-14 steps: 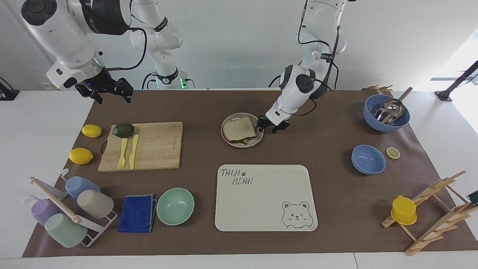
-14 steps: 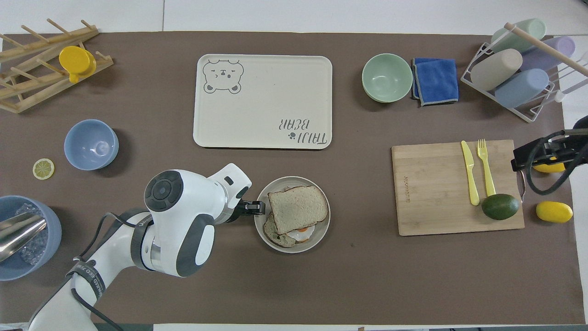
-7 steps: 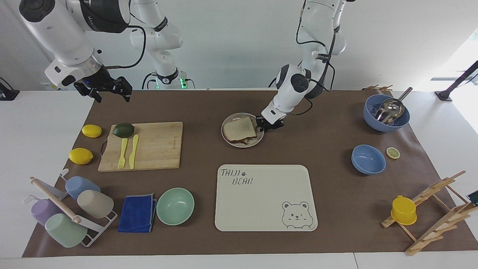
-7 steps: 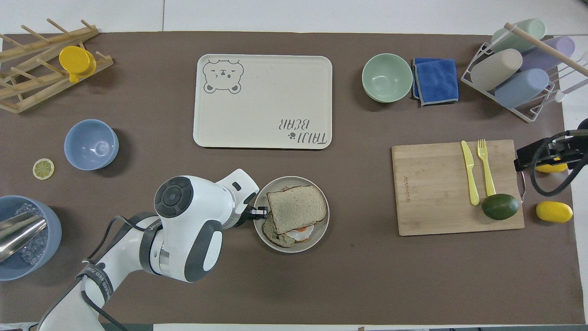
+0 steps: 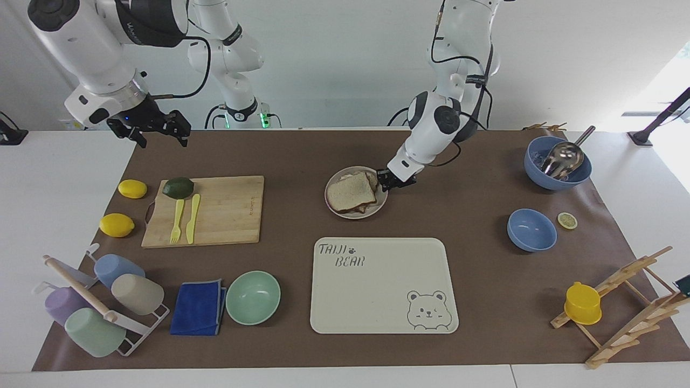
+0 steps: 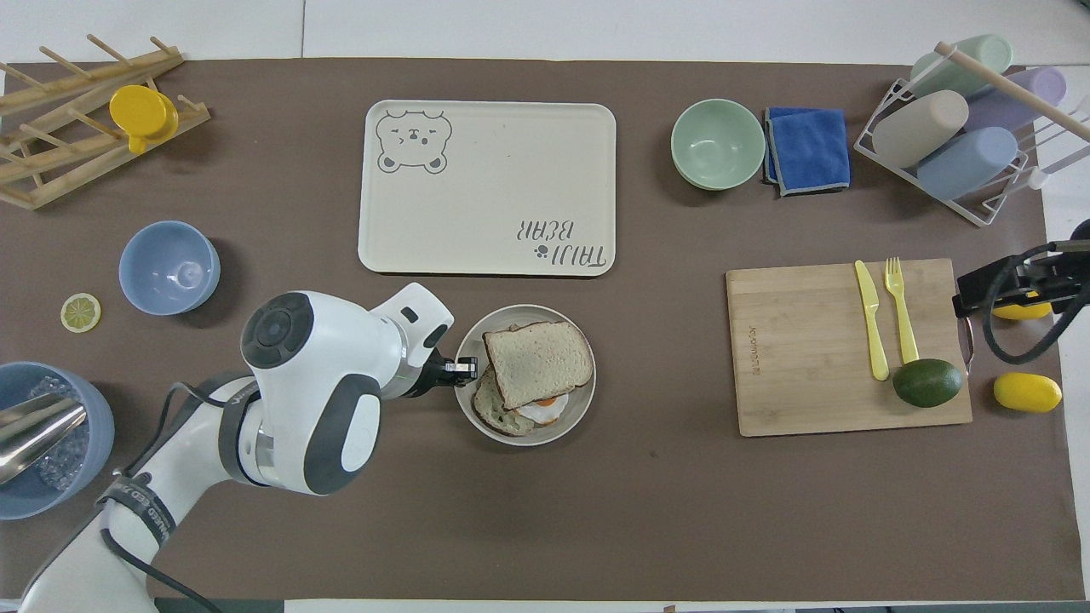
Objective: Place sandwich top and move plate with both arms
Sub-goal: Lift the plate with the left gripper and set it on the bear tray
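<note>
The beige-grey plate (image 5: 356, 215) (image 6: 572, 417) is mid-table, between the robots and the bear tray. On it the sandwich top (image 5: 350, 192) (image 6: 538, 363) lies askew over a bread slice with a fried egg (image 6: 542, 412). My left gripper (image 5: 389, 180) (image 6: 464, 368) is shut on the plate's rim on the side toward the left arm's end. My right gripper (image 5: 157, 134) (image 6: 1005, 285) is open and empty, up in the air over the lemons at the right arm's end of the table, waiting.
The cream bear tray (image 5: 377, 285) (image 6: 485, 187) lies just farther out than the plate. A wooden cutting board (image 5: 221, 210) holds a yellow fork, a knife and an avocado. A mint bowl (image 5: 253, 297), two blue bowls (image 5: 531, 230), a cup rack and a wooden rack stand around.
The left gripper closed in on the plate's rim, then drew the plate with the sandwich away from the robots, toward the tray and slightly toward the left arm's end. The right arm barely moved.
</note>
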